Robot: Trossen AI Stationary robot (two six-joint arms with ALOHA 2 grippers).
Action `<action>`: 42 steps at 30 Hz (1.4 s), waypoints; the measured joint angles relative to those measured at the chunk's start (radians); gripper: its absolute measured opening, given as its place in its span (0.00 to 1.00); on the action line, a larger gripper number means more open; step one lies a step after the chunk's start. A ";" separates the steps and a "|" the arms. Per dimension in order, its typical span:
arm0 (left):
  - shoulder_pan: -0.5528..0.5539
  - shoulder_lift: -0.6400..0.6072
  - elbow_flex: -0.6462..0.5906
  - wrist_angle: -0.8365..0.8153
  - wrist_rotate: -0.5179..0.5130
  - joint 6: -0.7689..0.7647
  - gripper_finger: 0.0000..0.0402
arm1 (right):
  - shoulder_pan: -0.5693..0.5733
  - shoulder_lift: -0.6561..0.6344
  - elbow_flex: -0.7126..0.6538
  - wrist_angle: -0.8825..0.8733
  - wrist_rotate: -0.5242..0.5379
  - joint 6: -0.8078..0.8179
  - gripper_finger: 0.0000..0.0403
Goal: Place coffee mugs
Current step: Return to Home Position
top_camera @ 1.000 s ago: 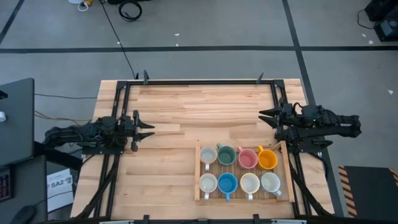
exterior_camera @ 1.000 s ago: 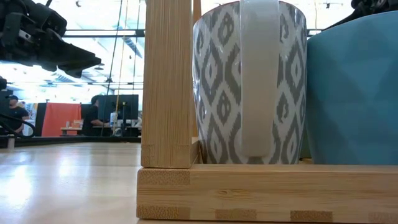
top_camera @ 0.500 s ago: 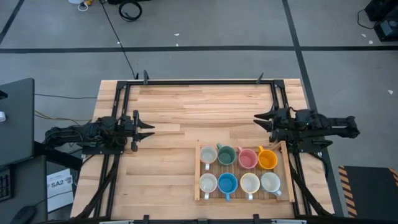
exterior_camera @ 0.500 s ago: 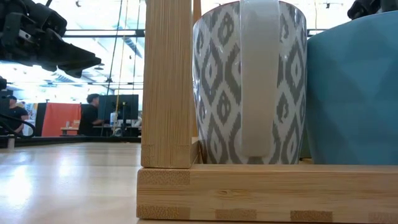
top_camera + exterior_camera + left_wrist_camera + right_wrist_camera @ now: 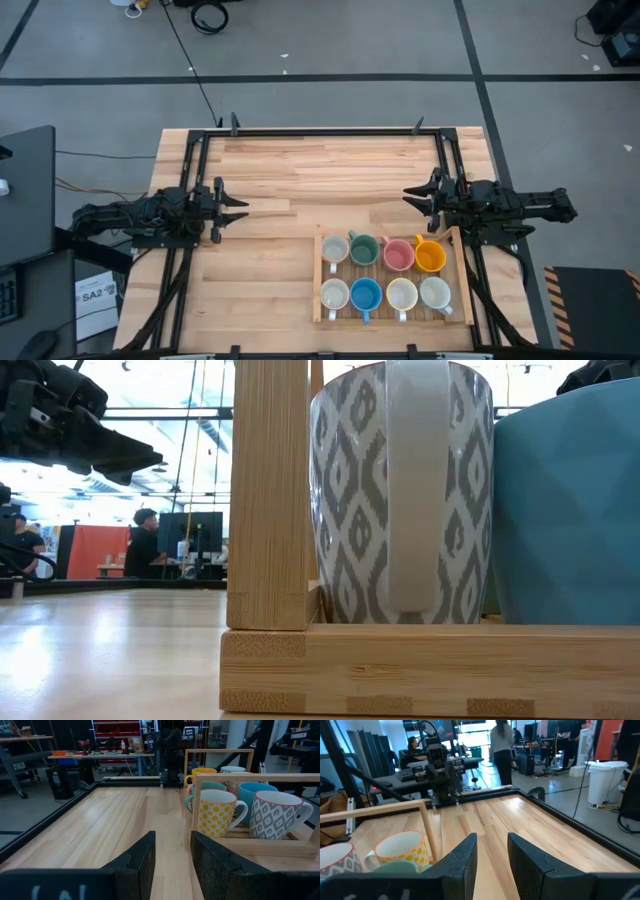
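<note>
Several coffee mugs stand upright in two rows in a wooden tray [image 5: 319,280] at the table's near right: a green mug [image 5: 364,249], a pink mug [image 5: 398,254], an orange mug [image 5: 430,257], a blue mug [image 5: 366,294] and white patterned ones. The low view shows the grey-patterned mug [image 5: 400,490] and the blue mug [image 5: 565,510] up close. My left gripper [image 5: 240,207] hovers open at the table's left, pointing across the bare wood toward the right arm. My right gripper [image 5: 408,195] hovers open just beyond the tray's far right corner, and holds nothing [image 5: 491,850].
Black frame rails run along the table's far edge [image 5: 320,131] and both sides. Bare wood lies between the two grippers and across the far half. People stand among desks and equipment in the room beyond the table [image 5: 502,750].
My right gripper has reached out toward the table's left and sunk a little, staying level and open. It now stands farther over the table, by the tray's far right corner. The left arm and the mugs have kept still.
</note>
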 joint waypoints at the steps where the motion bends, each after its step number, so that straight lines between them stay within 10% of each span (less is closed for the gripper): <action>1: 0.000 0.000 0.000 0.000 0.000 0.000 0.32 | 0.000 0.000 -0.004 0.005 -0.006 0.000 0.28; 42: 0.000 0.000 -0.003 0.022 0.000 0.000 0.32 | 0.000 0.000 -0.126 0.218 -0.017 -0.078 0.28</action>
